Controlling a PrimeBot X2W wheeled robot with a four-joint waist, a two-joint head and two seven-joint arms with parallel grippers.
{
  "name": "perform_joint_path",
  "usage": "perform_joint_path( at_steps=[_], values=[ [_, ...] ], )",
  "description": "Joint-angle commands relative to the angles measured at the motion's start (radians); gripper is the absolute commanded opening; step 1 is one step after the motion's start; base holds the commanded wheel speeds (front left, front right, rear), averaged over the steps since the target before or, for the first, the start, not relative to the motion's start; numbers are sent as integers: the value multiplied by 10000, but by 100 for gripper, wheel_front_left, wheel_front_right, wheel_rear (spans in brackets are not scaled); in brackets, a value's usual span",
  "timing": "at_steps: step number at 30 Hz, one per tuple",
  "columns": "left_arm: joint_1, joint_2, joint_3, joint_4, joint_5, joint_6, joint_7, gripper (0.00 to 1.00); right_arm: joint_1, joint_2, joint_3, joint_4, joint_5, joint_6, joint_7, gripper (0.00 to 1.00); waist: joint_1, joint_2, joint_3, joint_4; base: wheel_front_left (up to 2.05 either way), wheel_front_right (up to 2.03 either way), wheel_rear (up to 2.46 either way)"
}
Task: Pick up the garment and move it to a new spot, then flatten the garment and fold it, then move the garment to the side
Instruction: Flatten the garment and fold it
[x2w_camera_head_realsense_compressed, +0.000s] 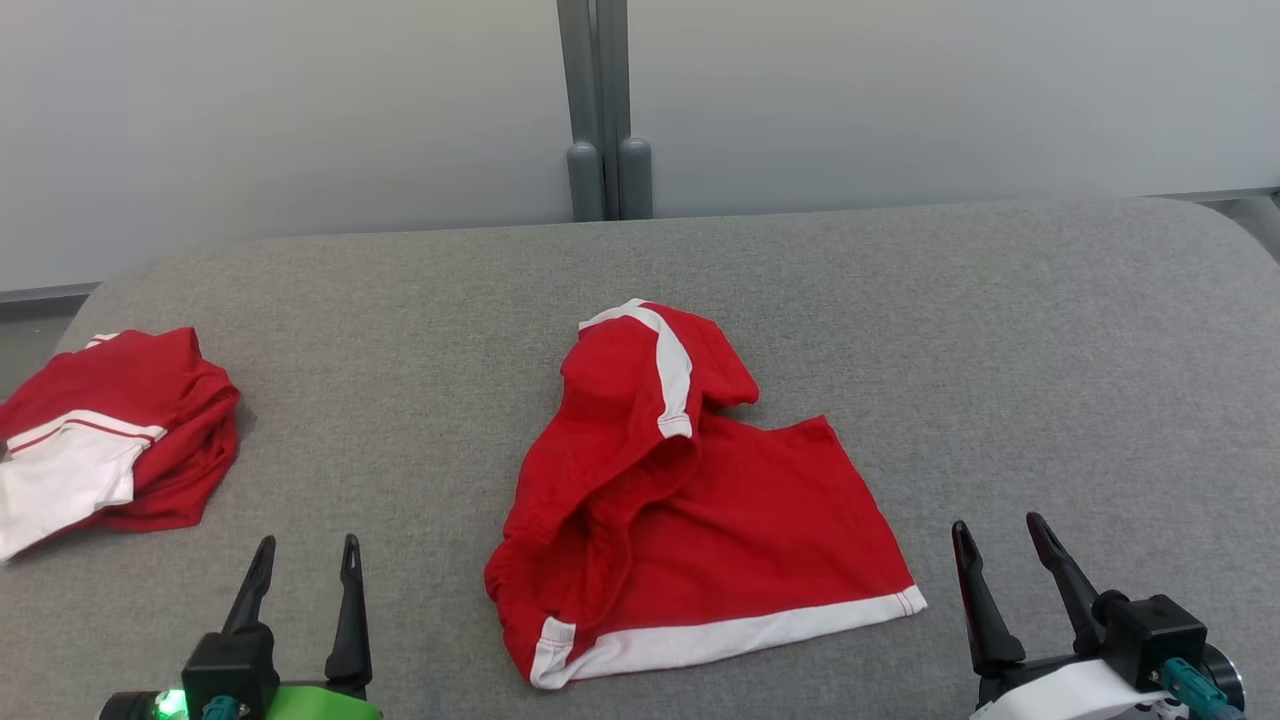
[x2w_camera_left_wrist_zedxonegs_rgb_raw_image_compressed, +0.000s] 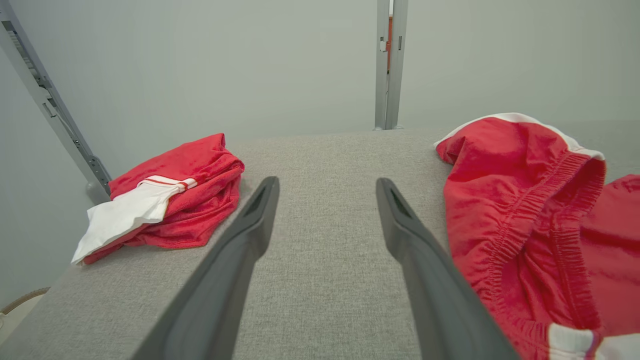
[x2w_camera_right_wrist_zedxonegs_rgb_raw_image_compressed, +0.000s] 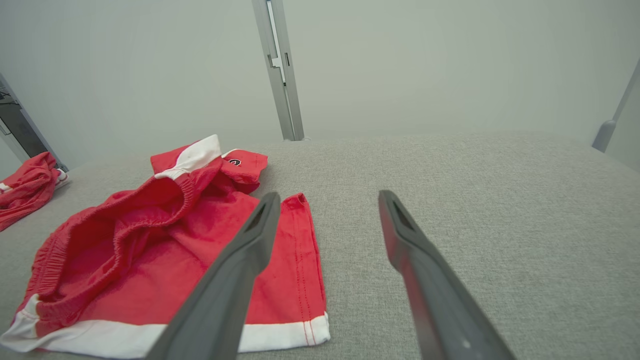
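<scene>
Left gripper (x2w_camera_head_realsense_compressed: 309, 545) and right gripper (x2w_camera_head_realsense_compressed: 997, 522) hover wide and empty, near left and near right of the crumpled shorts (x2w_camera_head_realsense_compressed: 700, 520); pinching only one layer could twist them.

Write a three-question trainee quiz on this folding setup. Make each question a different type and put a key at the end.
1. True or false: the left gripper and the right gripper are both shut on the red shorts.
2. Where does the second red garment lie on the grey surface? A: near its left edge. B: on top of the shorts. C: at its right end.
3. Fill in: the band along the shorts' near hem is ___.

Key
1. False: both grippers are open and clear of the cloth.
2. A
3. white
</scene>
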Motion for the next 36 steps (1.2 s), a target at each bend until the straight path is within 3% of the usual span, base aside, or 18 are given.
perform_joint_path(
  at_steps=[1, 8, 16, 26, 36],
  values=[
    [-162, 12, -83, 14, 72, -70, -4, 100, -24, -7, -15, 37, -17, -10, -32, 100, 0, 0, 0, 0, 0, 0, 0],
    [-808, 221, -1106, 370, 469, -416, -6, 100, -340, -202, 103, 394, -91, -10, -33, 100, 0, 0, 57, -6, 0, 0, 0],
    [-1870, 609, -3360, 1183, 608, -595, -6, 100, -925, -456, 443, 1196, -55, -10, -33, 100, 0, 0, 233, -115, 0, 0, 0],
    [-3263, 1657, -6949, 2408, -584, -600, 254, 100, -1734, -795, 1101, 2393, 222, -10, -32, 100, 0, 0, 654, -339, 0, 0, 0],
    [-3869, 2558, -8579, 3388, -1703, -601, 812, 100, -2174, -812, 1389, 3243, 458, -10, -32, 100, 0, 0, 828, -434, 0, 0, 0]
  ],
)
